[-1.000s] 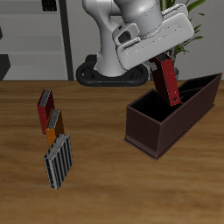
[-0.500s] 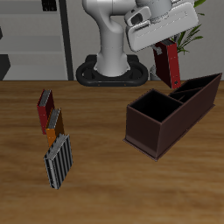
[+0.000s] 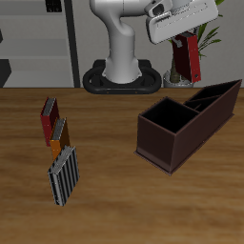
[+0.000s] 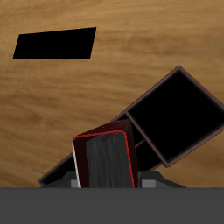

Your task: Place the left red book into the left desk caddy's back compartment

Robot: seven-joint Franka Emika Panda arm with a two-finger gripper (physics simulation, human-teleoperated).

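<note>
A study or home-office setting is suggested. A wooden desk top (image 3: 114,205) is seen, on which a dark desk caddy (image 3: 186,122) and a few upright books (image 3: 57,143) are set. Behind it, grey shelving (image 3: 38,43) is visible against the wall, and a green potted plant (image 3: 205,38) is partly seen.

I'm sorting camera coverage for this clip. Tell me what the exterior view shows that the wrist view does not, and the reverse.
Only the exterior view shows the robot arm, the three other books standing on the table, and the gripper holding the red book above and behind the caddy.

Only the wrist view looks down the book's grey page edge toward the caddy opening.

Both show the red book, the caddy and the wooden table.
</note>
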